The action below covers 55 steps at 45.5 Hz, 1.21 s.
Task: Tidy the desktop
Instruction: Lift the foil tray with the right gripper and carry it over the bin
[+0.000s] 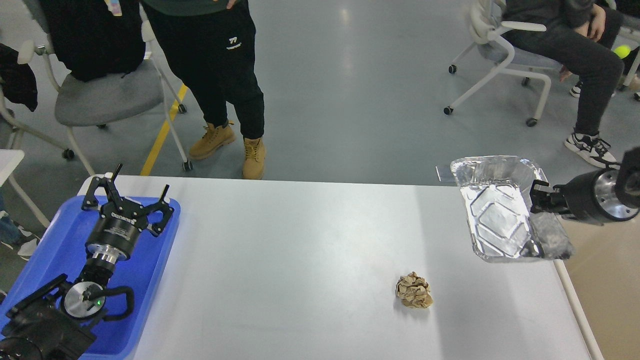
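The white desktop (300, 260) fills the lower part of the head view. A crumpled brown paper ball (414, 290) lies on it, right of centre. My right gripper (536, 200) is shut on the right rim of a silver foil tray (497, 212) and holds it tilted in the air above the desktop's right edge. My left gripper (127, 192) is open and empty, hovering over a blue plastic tray (55, 250) at the desktop's left end.
A beige bin (607, 280) stands just past the desktop's right edge, below my right arm. A person in tan boots (235, 145) stands behind the far edge. Office chairs stand at back left (100, 95) and back right (505, 55), one with a seated person.
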Available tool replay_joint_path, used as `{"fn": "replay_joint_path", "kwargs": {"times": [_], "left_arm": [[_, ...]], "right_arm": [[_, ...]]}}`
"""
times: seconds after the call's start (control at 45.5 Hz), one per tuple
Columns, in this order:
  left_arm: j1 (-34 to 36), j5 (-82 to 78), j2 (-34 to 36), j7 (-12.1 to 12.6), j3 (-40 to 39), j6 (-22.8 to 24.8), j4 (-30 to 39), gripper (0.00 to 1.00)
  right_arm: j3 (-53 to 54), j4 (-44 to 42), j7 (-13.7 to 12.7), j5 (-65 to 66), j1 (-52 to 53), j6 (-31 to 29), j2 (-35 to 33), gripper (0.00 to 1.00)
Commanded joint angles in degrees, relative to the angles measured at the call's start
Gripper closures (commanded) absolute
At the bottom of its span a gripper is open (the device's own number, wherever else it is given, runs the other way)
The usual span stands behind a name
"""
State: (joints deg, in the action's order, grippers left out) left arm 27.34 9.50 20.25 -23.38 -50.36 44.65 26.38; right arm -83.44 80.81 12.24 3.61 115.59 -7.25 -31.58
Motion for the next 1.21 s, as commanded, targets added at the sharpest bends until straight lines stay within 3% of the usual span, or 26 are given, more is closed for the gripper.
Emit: {"fn": "replay_joint_path", "kwargs": {"times": [0.0,0.286,0.726,0.99,1.188], "left_arm": [[0.00,-0.01,0.05,0.00,0.00,0.00,-0.01,0.01],[0.00,-0.01,0.05,0.00,0.00,0.00,-0.02,0.01],[0.00,-0.01,0.05,0.00,0.00,0.00,-0.02,0.01],[0.00,-0.01,0.05,0.00,0.00,0.00,-0.02,0.01],[0.00,-0.01,0.05,-0.09,0.00,0.00,-0.02,0.01]], "right_arm": [[-1.29,1.45,-0.02,4.83,11.50,-11.91,0.56,1.00],[-0.76,1.28,-0.02,6.85,20.11,-21.49,2.40,1.00],[-0.23,0.40,-0.02,6.94,21.09,-22.29,3.55,1.00],[-1.29,-13.82,0.24,8.43,10.90,-23.34,-5.06,1.00],[-0.06,-29.82,1.21,10.54,-0.87,-28.79,-10.60,1.00]]}}
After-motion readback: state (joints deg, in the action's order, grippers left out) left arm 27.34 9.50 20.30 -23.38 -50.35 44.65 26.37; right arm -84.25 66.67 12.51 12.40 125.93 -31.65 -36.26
